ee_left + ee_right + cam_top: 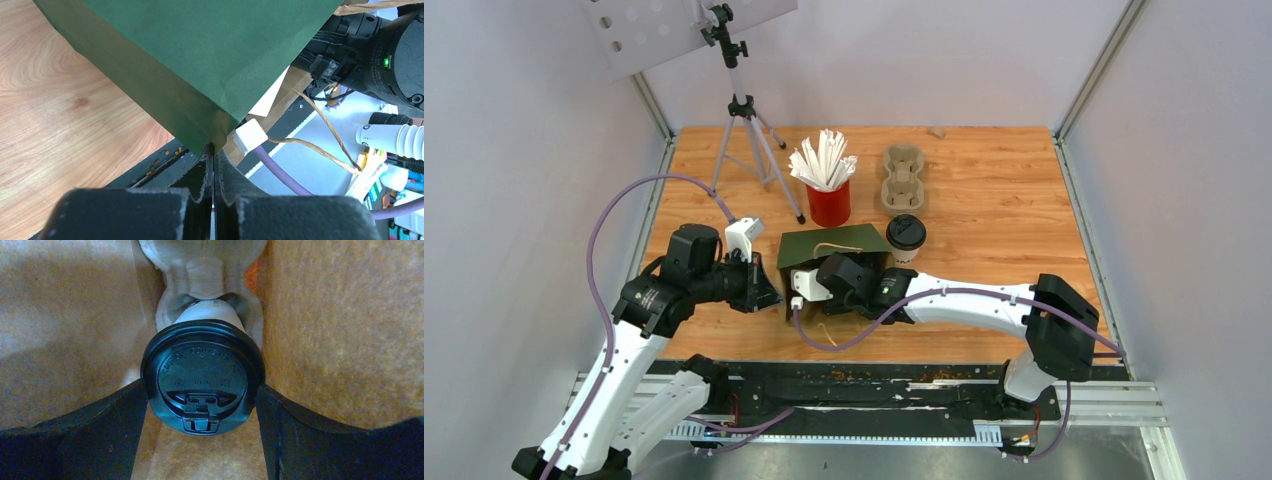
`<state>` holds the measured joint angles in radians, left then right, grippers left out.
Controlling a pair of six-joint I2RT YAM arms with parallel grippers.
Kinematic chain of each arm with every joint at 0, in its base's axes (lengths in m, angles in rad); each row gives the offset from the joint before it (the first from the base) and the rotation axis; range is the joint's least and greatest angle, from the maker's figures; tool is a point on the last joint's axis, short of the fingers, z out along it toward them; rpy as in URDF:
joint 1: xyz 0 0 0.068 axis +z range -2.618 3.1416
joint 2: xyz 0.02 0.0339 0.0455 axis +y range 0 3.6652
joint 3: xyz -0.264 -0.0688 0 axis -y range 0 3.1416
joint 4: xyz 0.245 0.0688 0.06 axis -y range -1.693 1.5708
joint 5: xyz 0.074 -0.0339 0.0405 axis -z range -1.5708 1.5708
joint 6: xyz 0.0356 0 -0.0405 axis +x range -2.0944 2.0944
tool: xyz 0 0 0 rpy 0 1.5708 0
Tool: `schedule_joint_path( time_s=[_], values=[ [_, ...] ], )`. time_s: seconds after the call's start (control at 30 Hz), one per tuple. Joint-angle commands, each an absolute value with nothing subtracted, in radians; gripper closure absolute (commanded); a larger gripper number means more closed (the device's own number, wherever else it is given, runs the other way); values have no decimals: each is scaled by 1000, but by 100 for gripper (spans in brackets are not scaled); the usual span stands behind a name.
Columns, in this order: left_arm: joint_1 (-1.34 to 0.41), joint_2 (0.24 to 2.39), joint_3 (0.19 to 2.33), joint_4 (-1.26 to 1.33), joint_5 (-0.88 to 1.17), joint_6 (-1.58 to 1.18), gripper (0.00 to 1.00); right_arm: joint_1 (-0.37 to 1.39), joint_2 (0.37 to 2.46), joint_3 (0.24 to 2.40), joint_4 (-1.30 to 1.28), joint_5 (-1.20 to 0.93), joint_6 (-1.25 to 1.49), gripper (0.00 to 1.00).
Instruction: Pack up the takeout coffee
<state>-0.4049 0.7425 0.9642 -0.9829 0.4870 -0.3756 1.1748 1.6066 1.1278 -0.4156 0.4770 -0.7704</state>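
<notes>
A green paper bag [832, 245] lies on its side in the middle of the table, its mouth toward the arms. My left gripper [213, 150] is shut on the corner of the bag's [200, 60] rim. My right gripper [202, 390] reaches inside the bag, letting go of a takeout coffee cup [202, 375], its fingers [125, 425] on both sides of the black lid. The cup's white base sits in a beige pulp holder [200, 270] within the bag. A second takeout coffee cup [905, 237] stands upright just right of the bag.
A red cup of white straws [828, 200] stands behind the bag, with a beige pulp tray [903, 178] to its right. A tripod [744, 130] stands at the back left. Brown bag walls [340, 315] close in on both sides of my right gripper.
</notes>
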Motion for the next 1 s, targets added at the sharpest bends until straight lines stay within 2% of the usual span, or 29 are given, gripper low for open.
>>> schedule_joint_path(
  time_s=[0.0, 0.33, 0.73, 0.97],
  values=[
    [-402, 740, 1003, -969, 514, -352, 100, 1166, 1622, 1123, -408, 483, -720, 25],
    [-402, 739, 1000, -973, 506, -361, 100, 1169, 1590, 1175, -484, 473, -708, 16],
    [-402, 756, 992, -964, 498, -376, 100, 1170, 1588, 1250, -568, 467, -687, 13],
    [-402, 771, 1006, -975, 482, -376, 100, 1170, 1590, 1278, -591, 463, -676, 8]
  ],
)
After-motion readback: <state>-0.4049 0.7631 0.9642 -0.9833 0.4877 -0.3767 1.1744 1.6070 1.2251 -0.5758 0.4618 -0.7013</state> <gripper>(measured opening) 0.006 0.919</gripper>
